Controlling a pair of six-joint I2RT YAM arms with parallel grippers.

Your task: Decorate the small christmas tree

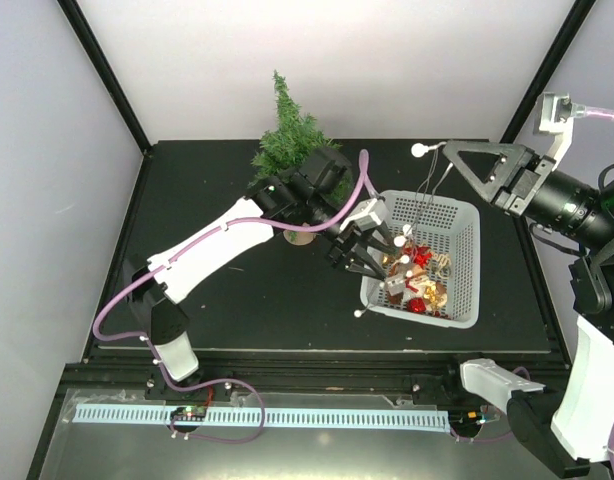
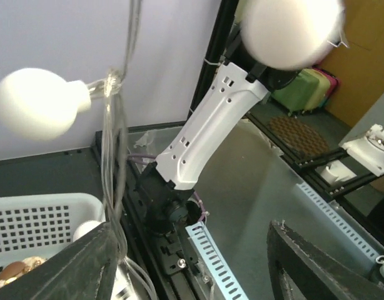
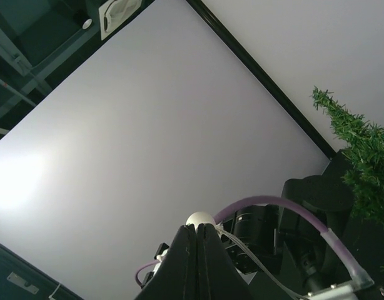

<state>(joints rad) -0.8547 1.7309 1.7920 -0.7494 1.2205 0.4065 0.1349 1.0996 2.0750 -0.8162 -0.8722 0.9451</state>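
The small christmas tree [image 1: 288,138] stands at the back middle of the black mat, its brown pot [image 1: 300,236] behind my left arm; its needles also show in the right wrist view [image 3: 361,156]. A clear light string with white balls [image 1: 419,150] runs from the white basket [image 1: 465,262] up to my right gripper [image 1: 452,150], which is shut on it, one ball [image 3: 200,219] at the fingertips. My left gripper [image 1: 367,255] is open at the basket's left rim. In its wrist view [image 2: 192,231] the string [image 2: 114,156] hangs along the left finger [image 2: 85,269], with balls [image 2: 35,103] close to the camera.
The basket holds several red and gold ornaments [image 1: 422,285] and more of the string. Its corner shows in the left wrist view [image 2: 42,219]. The right arm's base [image 2: 204,137] stands at the near table edge. Black frame posts rise at the mat's back corners.
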